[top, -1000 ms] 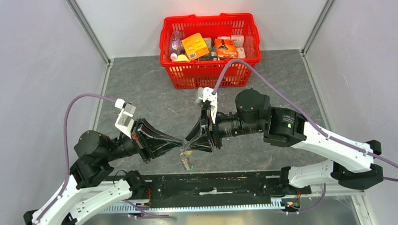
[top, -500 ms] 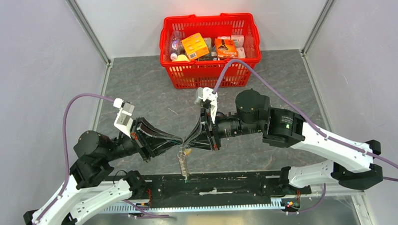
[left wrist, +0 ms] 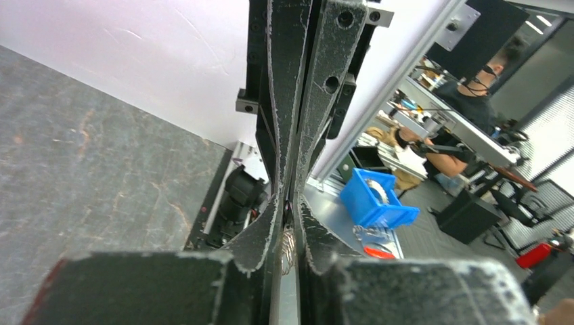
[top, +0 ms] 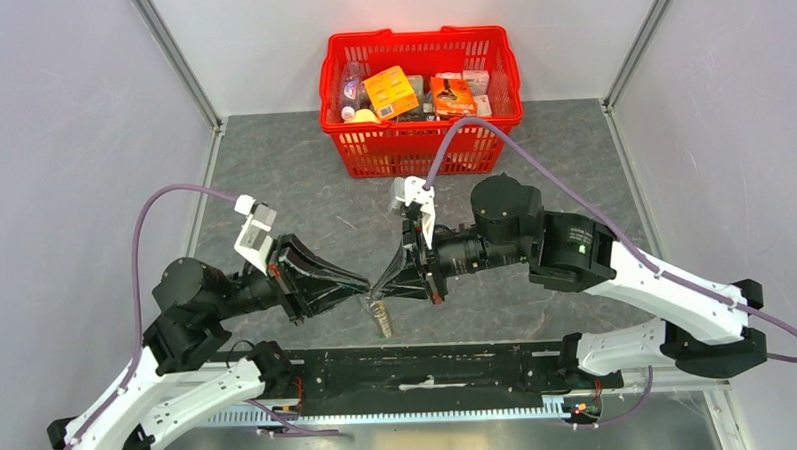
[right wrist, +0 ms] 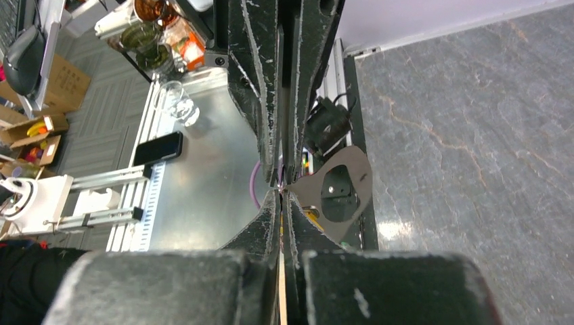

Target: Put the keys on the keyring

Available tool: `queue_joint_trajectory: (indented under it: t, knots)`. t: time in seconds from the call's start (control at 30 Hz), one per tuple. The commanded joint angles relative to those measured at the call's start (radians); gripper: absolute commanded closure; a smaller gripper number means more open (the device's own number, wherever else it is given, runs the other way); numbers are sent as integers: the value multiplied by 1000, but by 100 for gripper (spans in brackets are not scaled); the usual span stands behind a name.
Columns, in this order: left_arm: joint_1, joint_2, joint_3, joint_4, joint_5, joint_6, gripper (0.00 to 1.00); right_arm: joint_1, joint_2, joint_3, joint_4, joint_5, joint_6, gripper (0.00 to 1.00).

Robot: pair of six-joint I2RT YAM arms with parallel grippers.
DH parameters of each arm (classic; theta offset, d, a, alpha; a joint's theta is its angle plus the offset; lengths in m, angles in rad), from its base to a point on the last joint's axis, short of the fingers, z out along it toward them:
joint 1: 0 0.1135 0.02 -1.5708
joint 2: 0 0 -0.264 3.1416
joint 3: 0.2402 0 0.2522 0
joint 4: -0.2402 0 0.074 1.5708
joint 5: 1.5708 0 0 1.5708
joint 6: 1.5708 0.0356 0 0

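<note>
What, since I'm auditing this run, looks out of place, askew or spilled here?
Nothing looks spilled or damaged. Only the keyring stands out: its coiled stretch dangles tilted just below where the left gripper and right gripper meet tip to tip.

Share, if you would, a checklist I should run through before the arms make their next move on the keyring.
1. Left end effector gripping the keyring: the coil sits in the slim gap between its fingers, but firm hold cannot tell.
2. Right end effector shut: ok. What it pinches: cannot tell.
3. Keyring off the table, hanging below the two meeting tips: ok.
4. Keys threaded on the ring: cannot tell, too small to make out.
5. Red basket apart from both end effectors: ok.
</note>
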Motion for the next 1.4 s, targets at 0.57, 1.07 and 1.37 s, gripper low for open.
queue_joint_trajectory:
  t: [0.57,1.07,1.37]
  knots:
    - [1,119,124,-164,248,26,75,1,87,246,-487,-217,-218,100]
    - [2,145,94,-180,307,40,75,1,197,356,-523,-242,-231,100]
    - [1,147,81,-196,320,55,76,1,233,407,-540,-231,-231,100]
